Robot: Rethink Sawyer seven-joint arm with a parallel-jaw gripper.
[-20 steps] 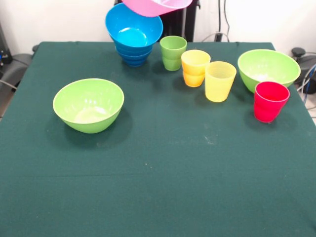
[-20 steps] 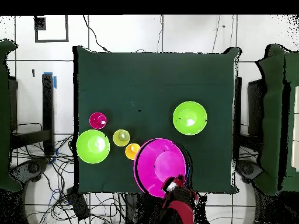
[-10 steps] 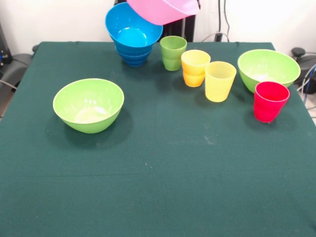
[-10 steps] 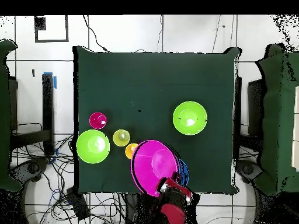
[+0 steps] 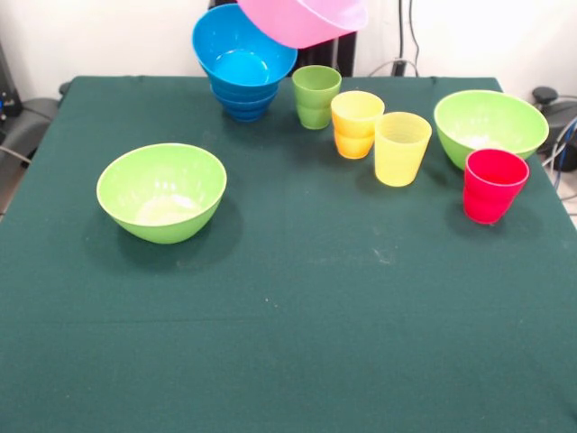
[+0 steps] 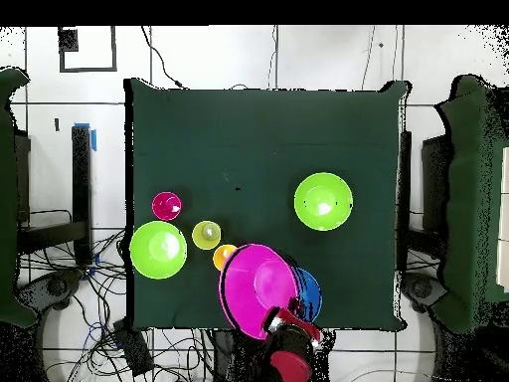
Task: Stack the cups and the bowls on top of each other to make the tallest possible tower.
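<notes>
- The pink bowl (image 5: 302, 20) is cut off by the top edge of the front view.
- In the overhead view it covers most of the tower (image 6: 308, 291) and the green cup (none of it shows there).
- The claw (image 6: 289, 323) sits at the pink bowl's lower rim; its fingers cannot be made out.

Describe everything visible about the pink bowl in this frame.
The pink bowl is large, glossy and plastic-looking. It hangs tilted in the air above the blue stack and the green cup, touching neither. From overhead it hides most of the stack. The hand meets its rim at the table edge; the grip itself is unclear.
</notes>
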